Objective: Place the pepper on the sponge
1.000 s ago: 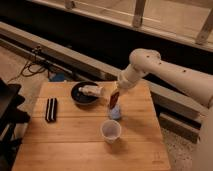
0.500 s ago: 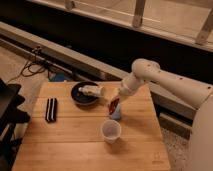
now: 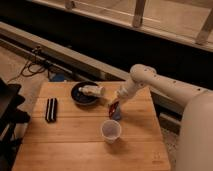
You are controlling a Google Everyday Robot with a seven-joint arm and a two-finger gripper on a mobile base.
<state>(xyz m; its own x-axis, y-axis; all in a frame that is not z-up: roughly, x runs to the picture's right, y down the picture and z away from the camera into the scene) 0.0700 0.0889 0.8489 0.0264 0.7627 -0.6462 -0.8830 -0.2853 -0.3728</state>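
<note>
Pepper (image 3: 113, 106) is right over the sponge (image 3: 117, 116). The cup (image 3: 111, 131) is at its 6 o'clock and the bowl (image 3: 76, 94) at 10. Bare table (image 3: 142, 145) runs toward the 3 o'clock edge. The gripper (image 3: 115, 102) is at the pepper's top; whether it grips cannot be told.

A small red pepper (image 3: 114, 107) sits at the tip of the gripper (image 3: 113, 103) — right above a blue sponge (image 3: 117, 116) lying flat on the wooden table (image 3: 75, 145). Whether pepper and sponge touch is unclear.
</note>
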